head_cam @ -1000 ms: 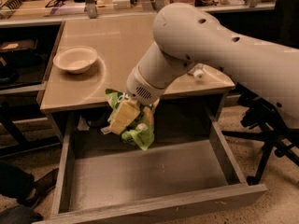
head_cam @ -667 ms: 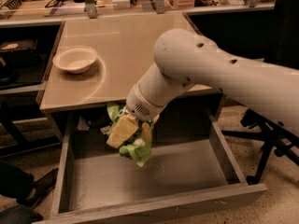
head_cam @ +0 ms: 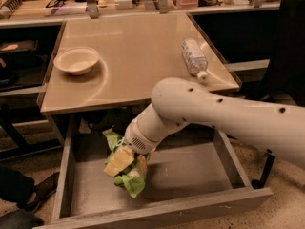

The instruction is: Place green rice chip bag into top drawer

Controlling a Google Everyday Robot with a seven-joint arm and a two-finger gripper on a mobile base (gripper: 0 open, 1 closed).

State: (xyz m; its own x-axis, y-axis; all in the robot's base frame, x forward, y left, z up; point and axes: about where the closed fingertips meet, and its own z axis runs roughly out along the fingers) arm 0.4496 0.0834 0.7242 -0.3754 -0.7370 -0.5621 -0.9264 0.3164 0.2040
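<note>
Fingers [head_cam: 118, 161] of our two-finger gripper [head_cam: 123, 166] are clamped on the crinkly bright-green rice chip bag [head_cam: 129, 181], with one pale yellow pad lying across its front. We hold the bag inside the wide, shallow grey wood-grain top drawer [head_cam: 190, 168], which stands pulled out. The bag is toward the drawer's 9 o'clock side. Its lower edge hangs close to the bare bottom, and we cannot tell whether it touches. Our white arm [head_cam: 214, 113] reaches in from 3 o'clock, just in front of the beige tabletop [head_cam: 143, 46].

We judge the step in hand to be the release. To do it well, we should lower the bag until it rests on the drawer bottom, well inside the front panel at 6 o'clock. Then we part the fingers fully so the crinkly film does not cling to a pad, and withdraw while minding the table edge at 12 o'clock.

On the tabletop, a shallow white bowl [head_cam: 76, 61] sits at 10 o'clock and a clear plastic water bottle [head_cam: 193, 56] lies on its side at 2 o'clock, both well apart from our work.
</note>
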